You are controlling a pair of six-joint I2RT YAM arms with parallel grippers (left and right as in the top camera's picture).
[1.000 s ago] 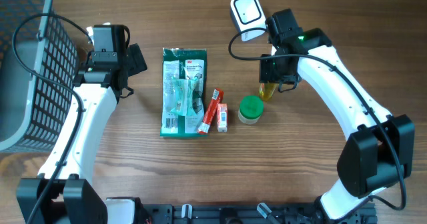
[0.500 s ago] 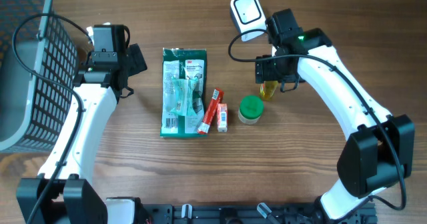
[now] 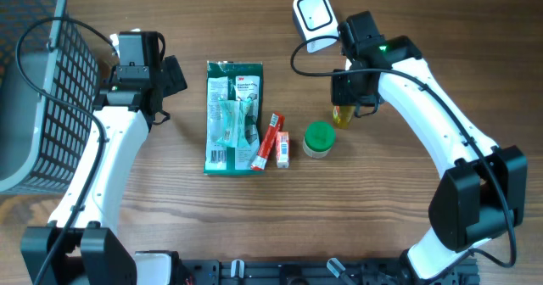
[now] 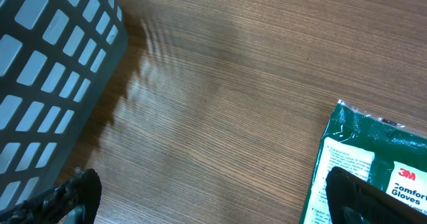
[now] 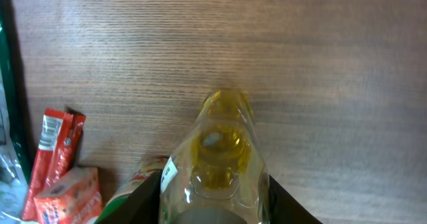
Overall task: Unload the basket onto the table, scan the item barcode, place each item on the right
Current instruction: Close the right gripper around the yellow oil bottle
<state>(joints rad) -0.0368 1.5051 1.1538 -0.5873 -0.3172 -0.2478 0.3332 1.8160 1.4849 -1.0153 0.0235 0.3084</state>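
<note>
Right end effector (image 5: 212, 199) pinched the little yellow bottle (image 5: 220, 141), which pointed straight out from my fingers (image 5: 137, 207); the white scanner (image 3: 312, 15) sat close by.

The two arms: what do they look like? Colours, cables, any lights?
Both the left arm and the right arm have white, rounded links with black joints and black fingers. A thin black cable loops along each arm. A small green light shows on the right arm's black wrist.
</note>
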